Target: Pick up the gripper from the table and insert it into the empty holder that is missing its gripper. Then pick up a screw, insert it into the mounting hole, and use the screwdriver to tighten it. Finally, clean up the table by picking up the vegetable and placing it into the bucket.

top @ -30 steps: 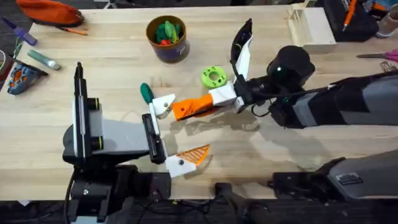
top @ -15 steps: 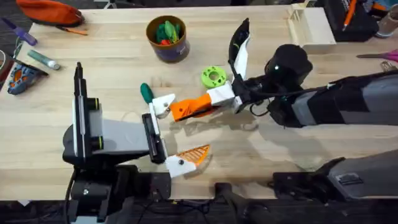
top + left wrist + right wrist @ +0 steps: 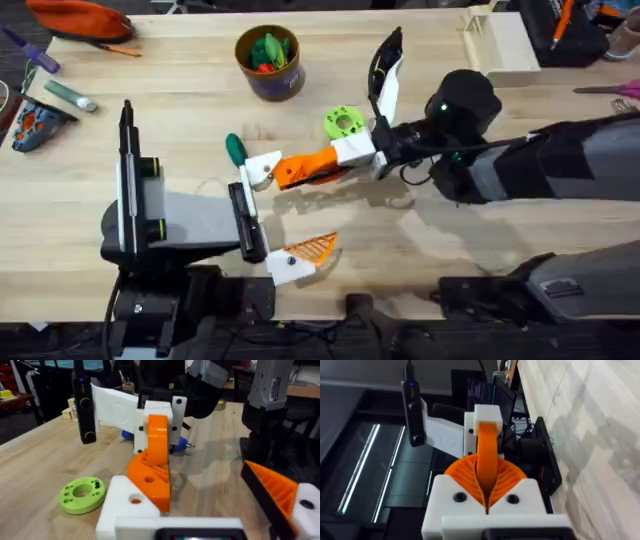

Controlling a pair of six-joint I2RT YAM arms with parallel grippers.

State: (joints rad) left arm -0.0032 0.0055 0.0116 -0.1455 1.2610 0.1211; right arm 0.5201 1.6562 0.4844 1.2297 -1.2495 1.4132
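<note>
From overhead I have the right gripper [image 3: 345, 158] at the centre of the frame, its orange ribbed pads pressed shut on the gripper [image 3: 300, 168], the small orange wedge. Compared with a second ago, the wedge has shifted up and to the left in the frame and still sits tilted, its tip touching the holder [image 3: 262, 168], the white mount on the upper finger of the left gripper [image 3: 275, 215]. Before, it hung a little lower, just short of the mount.

The left gripper has not moved; its two fingers stand wide apart with nothing between them, the lower finger [image 3: 305, 252] carrying its own orange ribbed wedge near the bottom centre.

In my left wrist view the wedge butts against the white mount, whose mounting hole [image 3: 135, 499] faces the camera.

The lime-green disc [image 3: 343, 123] lies just above the right gripper. The dark green vegetable [image 3: 235, 149] lies just left of the holder. The bucket [image 3: 268, 62] stands at upper centre, well apart from both, holding green and red toys.
</note>
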